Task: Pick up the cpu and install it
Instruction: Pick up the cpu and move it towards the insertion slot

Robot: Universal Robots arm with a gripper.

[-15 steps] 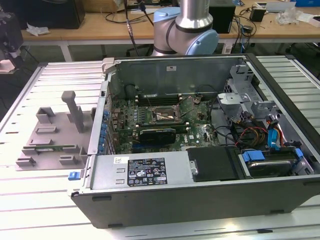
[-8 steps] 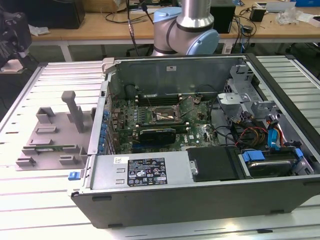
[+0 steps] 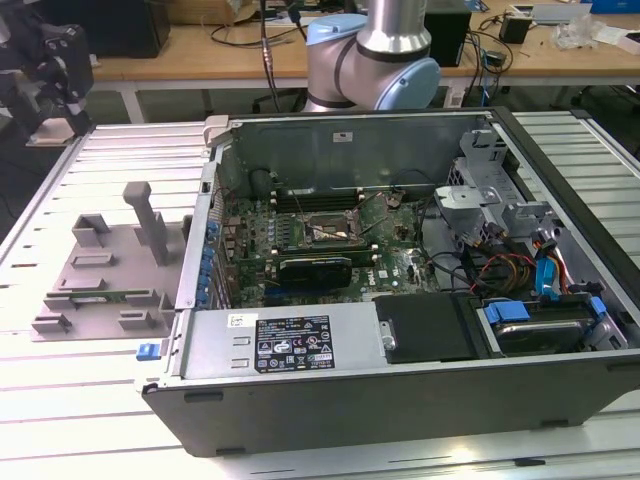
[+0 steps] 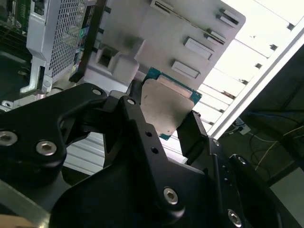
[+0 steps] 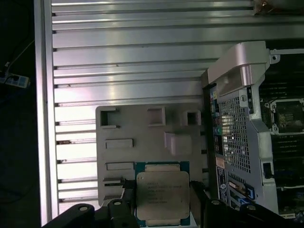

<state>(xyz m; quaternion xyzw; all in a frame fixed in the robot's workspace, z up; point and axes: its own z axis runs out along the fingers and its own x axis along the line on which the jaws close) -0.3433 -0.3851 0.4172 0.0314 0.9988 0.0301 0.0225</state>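
Cpu (image 5: 163, 194): I am seeing it pinched between the black jaws, which are pressing shut on two opposite edges of it. Its silver-grey lid is facing the cameras in both wrist views, with the green board showing around the lid. It is hanging above the grey fixture tray (image 5: 142, 137), apart from it, over the tray's end nearest the jaws.
Fixture tray: lying flat on the slatted aluminium bench (image 5: 142, 47), just beside the open computer case (image 3: 400, 380).
Motherboard socket (image 3: 328, 232): lying inside the case, just beside the black expansion card (image 3: 315, 268), well apart from the cpu.
Arm base (image 3: 375, 50): standing beyond the case in the exterior view.
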